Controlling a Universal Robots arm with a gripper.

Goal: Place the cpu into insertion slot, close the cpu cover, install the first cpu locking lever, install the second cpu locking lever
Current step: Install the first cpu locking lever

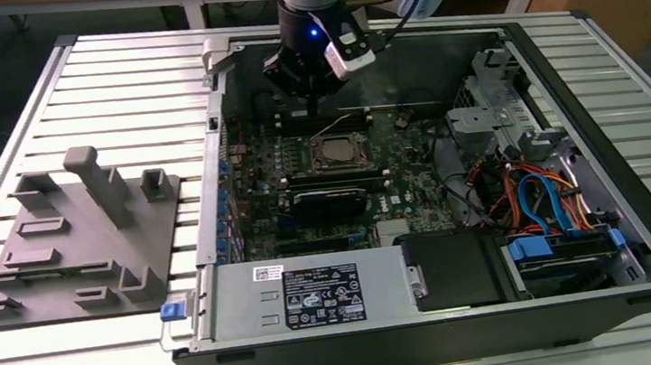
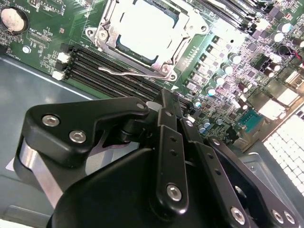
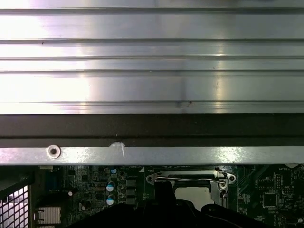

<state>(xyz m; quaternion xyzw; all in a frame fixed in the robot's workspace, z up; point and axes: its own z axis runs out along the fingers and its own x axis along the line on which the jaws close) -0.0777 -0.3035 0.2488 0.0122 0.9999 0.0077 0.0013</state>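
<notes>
**Item: cpu (image 2: 142, 28), sitting in the slot (image 2: 102, 34)**

Nearest, the gripper (image 2: 165, 97) is hovering just short of the slot, its fingers seeming pressed together and pinching nothing. Between gripper and slot, a lever (image 2: 127, 73) of thin bent wire is standing raised at an angle from the slot's edge. Inside the slot the cpu is lying flat, showing through the window of the cover (image 2: 186, 29), which is resting down on the slot's rim. Handling, as judged: light, stiff, slick-topped, probably fragile underneath; opposite edges are offering the safest hold. Looks: small square, silvery-grey top glaring pale.
</notes>
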